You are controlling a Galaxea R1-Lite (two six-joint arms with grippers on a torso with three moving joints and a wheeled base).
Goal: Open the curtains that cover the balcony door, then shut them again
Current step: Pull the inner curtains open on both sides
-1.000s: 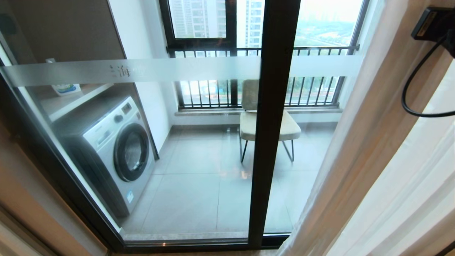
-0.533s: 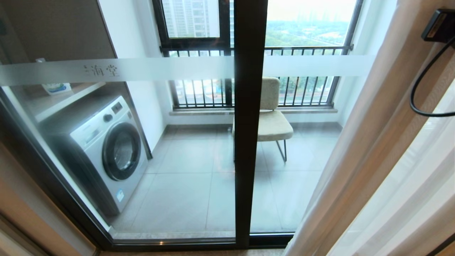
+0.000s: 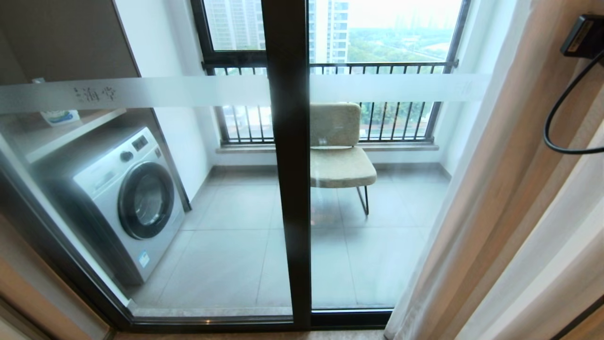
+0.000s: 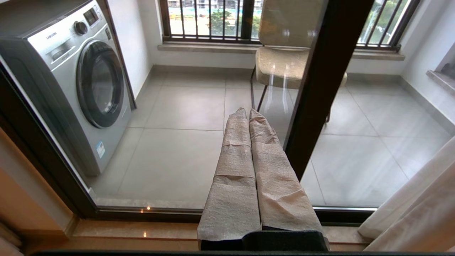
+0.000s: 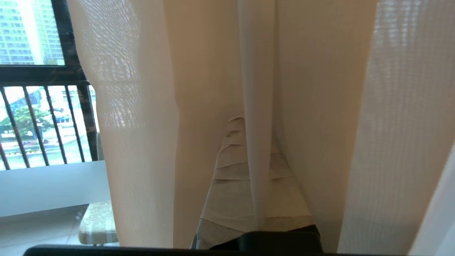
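Observation:
The curtains [image 3: 509, 189] hang bunched at the right of the head view, thick beige drape and sheer white layer together. The balcony door [image 3: 288, 165], black-framed glass with a frosted band [image 3: 188, 89], stands uncovered to their left. In the right wrist view my right gripper [image 5: 254, 124] is shut on a narrow fold of the sheer curtains [image 5: 256, 106], with fabric all around it. Only that arm's black wrist housing [image 3: 583, 35] and its cable show in the head view. My left gripper [image 4: 247, 111] is shut and empty, low in front of the door frame [image 4: 320, 89].
Behind the glass are a washing machine [image 3: 127, 198] at left, a padded chair [image 3: 337, 160] in the middle and a black-framed window with railing bars [image 3: 377, 66]. A wooden wall panel [image 3: 28, 283] borders the door on the left. The door's bottom track [image 4: 160, 209] lies just ahead.
The whole head view has shifted: the camera moved right, so door post, washer and chair slid left. The curtain edge kept to the right, and more of the right glass panel shows.

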